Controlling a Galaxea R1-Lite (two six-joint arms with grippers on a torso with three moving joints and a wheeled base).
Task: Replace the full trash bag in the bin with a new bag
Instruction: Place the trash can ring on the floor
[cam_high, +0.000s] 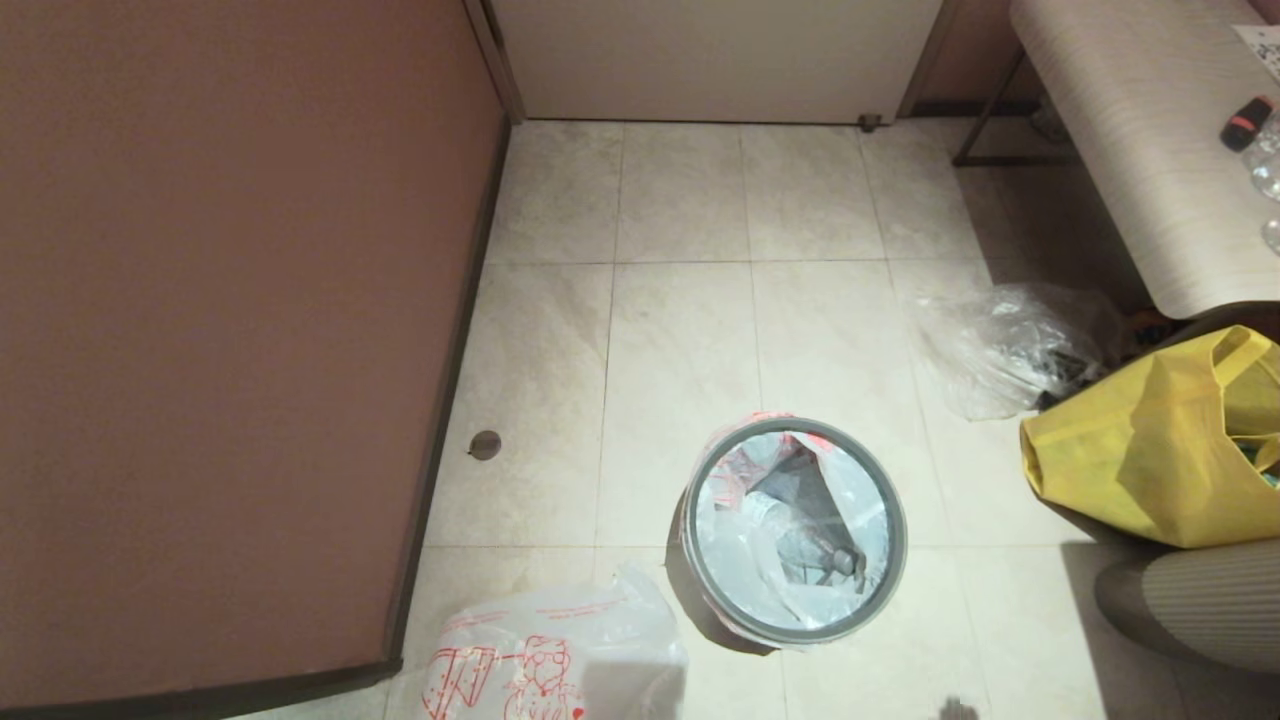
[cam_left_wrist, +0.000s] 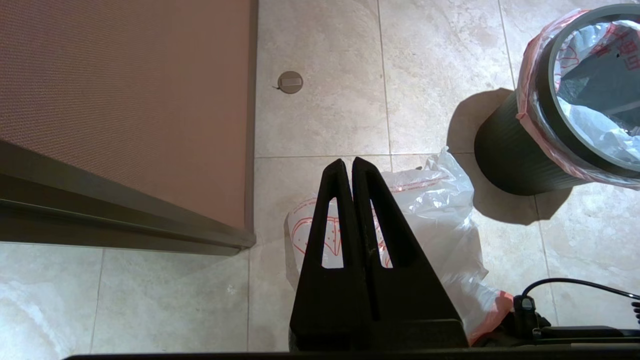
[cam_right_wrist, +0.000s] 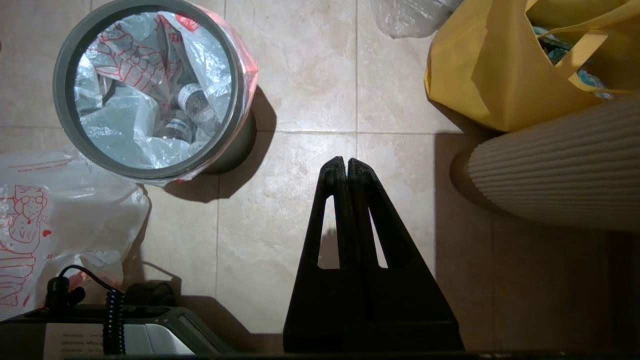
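1. A yellow tote bag (cam_high: 1150, 440) and a clear crinkled plastic bag (cam_high: 1000, 345) lie to the right of the bin (cam_high: 795, 530) on the floor (cam_high: 680, 330).
2. The full trash bag (cam_high: 780, 520) sits inside the bin; the new bag (cam_high: 545, 665) lies just beside it.
3. The left gripper (cam_left_wrist: 348, 162) hangs closed and empty above the new bag.
4. The right gripper (cam_right_wrist: 340, 161) hangs closed over bare floor.

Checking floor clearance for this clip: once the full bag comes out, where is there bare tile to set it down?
Bare tile lies beyond the bin toward the door, bordered by the brown wall. Crowded: the new bag lies left of the bin, and the clear bag and yellow tote fill the right. Left gripper and right gripper are shut.
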